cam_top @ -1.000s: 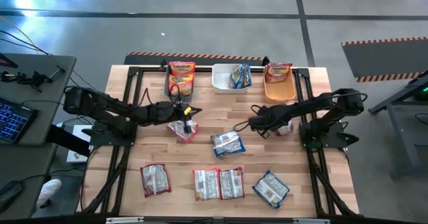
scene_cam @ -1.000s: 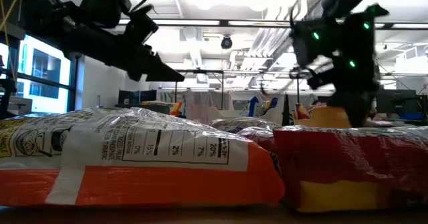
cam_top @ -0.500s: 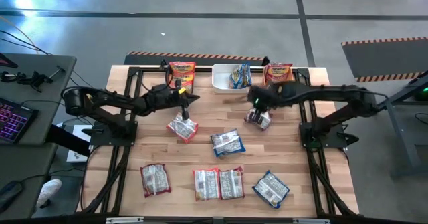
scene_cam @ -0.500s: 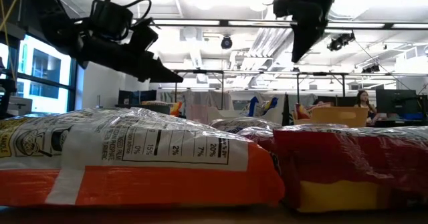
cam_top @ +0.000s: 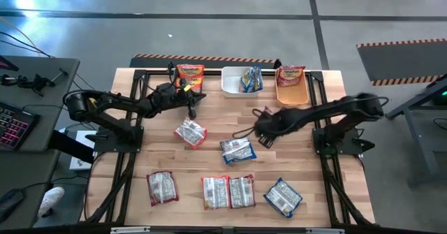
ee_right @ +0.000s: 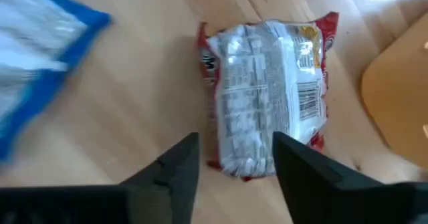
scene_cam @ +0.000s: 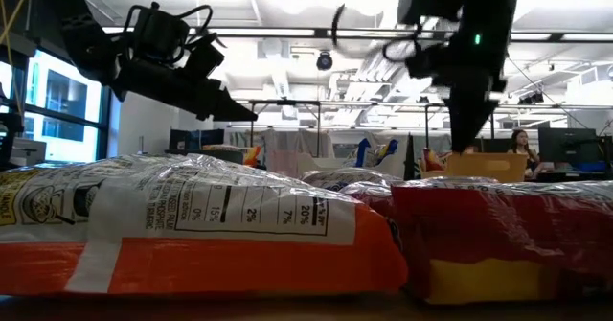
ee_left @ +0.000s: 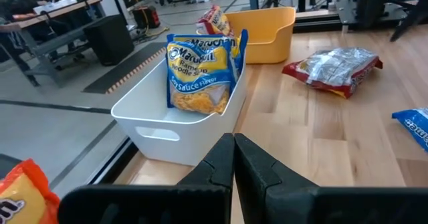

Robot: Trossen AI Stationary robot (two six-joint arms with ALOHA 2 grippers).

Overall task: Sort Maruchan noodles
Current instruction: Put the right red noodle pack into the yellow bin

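Centring the right pincer (ee_right: 231, 167), fingers spread and empty, over the red-edged Maruchan packet (ee_right: 267, 93) lying silver-side up on the desk (ee_right: 134, 103) nr the orange bin (ee_right: 401, 90): descend straight, straddle short sides, then close. Left pincer (ee_left: 234, 150) shut, waits by white bin (ee_left: 167, 127).

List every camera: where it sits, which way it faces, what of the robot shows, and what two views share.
High: above the table, looking straight down; shows left gripper and right gripper.
Low: at table-top height, level across packets into the room; left arm and right arm overhead.
Left wrist: faces the white bin; shut fingers show.
Right wrist: looks down on a red-edged packet; open fingers show.
Shared: high and left wrist views both show the white bin.
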